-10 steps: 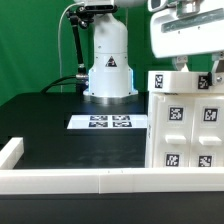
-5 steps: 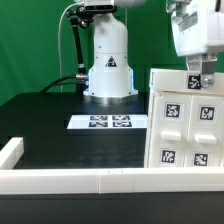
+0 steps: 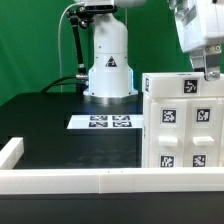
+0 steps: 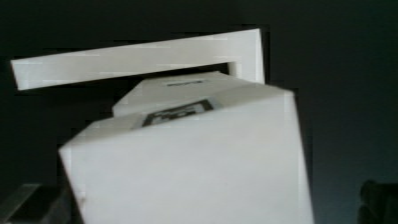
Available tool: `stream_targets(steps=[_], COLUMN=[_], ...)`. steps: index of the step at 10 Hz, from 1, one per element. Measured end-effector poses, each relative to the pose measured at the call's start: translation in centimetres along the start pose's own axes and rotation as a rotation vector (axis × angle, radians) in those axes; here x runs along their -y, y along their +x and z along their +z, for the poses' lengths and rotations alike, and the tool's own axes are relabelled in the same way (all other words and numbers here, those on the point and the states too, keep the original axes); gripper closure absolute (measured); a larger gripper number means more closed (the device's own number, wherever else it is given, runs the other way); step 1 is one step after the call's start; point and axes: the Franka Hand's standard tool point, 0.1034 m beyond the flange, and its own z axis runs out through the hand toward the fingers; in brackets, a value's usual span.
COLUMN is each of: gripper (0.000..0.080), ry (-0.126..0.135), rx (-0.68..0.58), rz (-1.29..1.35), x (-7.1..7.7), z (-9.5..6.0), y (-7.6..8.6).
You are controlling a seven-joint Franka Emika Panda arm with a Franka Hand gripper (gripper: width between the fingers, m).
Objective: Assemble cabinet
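The cabinet (image 3: 180,125) is a large white block with black-and-white tags on its faces. It stands at the exterior view's right on the black table. My gripper (image 3: 207,66) is at the top right, over the cabinet's top edge. In the wrist view the cabinet (image 4: 196,150) fills the space between my two dark fingers (image 4: 22,200), which show only at the frame's edges. A tag (image 4: 178,112) sits on its near face. The gripper (image 4: 199,205) is wide open.
The marker board (image 3: 108,122) lies flat in front of the robot base (image 3: 108,62). A low white border rail (image 3: 70,180) runs along the table's front and left side. It also shows in the wrist view (image 4: 143,60) behind the cabinet.
My gripper has moved toward the exterior view's right and risen slightly. The cabinet has shifted toward the exterior view's left and now shows its front more squarely.
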Motion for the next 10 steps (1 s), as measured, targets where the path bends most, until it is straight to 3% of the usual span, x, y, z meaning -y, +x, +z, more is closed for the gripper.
stream_targets(steps=[2, 5, 6, 10], gripper=[0.0003, 0.0003, 0.0003, 0.0003], ry=[0.016, 0.008, -0.016, 0.001], rx=[0.020, 0.019, 0.023, 0.031], rz=[-0.022, -0.059, -0.188, -0.477], x=[0.4, 0.3, 0.5, 0.6], z=[-1.0, -0.6, -0.9, -2.0], y=[-0.3, -0.4, -0.4, -0.6])
